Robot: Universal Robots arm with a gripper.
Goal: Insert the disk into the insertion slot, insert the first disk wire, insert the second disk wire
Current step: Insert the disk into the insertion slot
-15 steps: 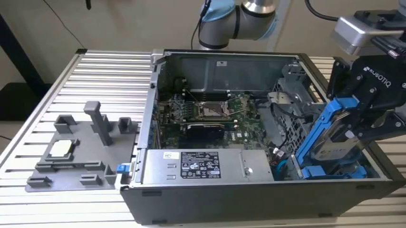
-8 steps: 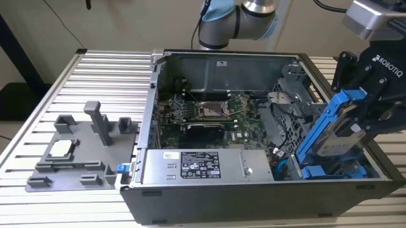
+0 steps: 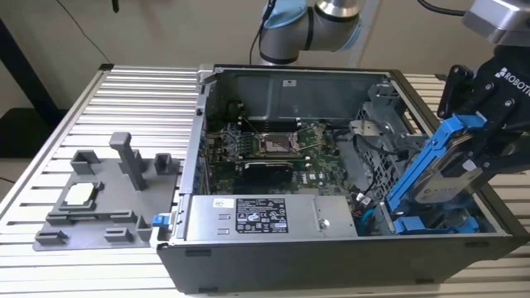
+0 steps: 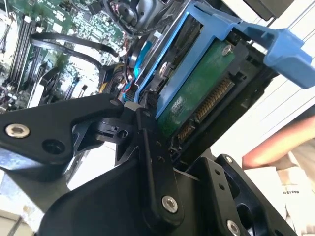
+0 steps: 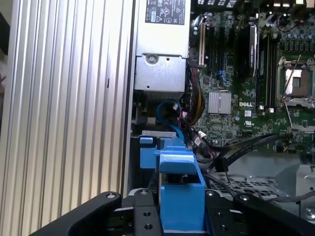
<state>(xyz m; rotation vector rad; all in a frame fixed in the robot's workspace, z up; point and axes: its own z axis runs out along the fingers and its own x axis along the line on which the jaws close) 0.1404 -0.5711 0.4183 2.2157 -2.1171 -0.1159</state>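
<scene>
My gripper (image 3: 478,138) is shut on the disk (image 3: 451,177), a silver drive in a bright blue carrier. I hold it steeply tilted over the right front corner of the open computer case (image 3: 273,261). Its lower end hangs just above the drive bay, where a second blue carrier (image 3: 436,225) lies. The second wrist view shows the disk's green circuit board and connector (image 4: 199,101) between my black fingers (image 4: 150,152). In the first wrist view the blue carrier (image 5: 180,189) sits between the fingers (image 5: 142,216). Loose cables (image 3: 364,203) lie beside the bay; a blue cable (image 5: 170,109) and black cables (image 5: 246,145) run there too.
Inside the case sit the motherboard (image 3: 273,146) and the power supply (image 3: 257,217). A grey fixture plate with posts (image 3: 108,192) lies on the ribbed aluminium table (image 3: 124,93) at the exterior view's left. A blurred pinkish shape, possibly a hand (image 4: 275,146), lies beyond the case.
</scene>
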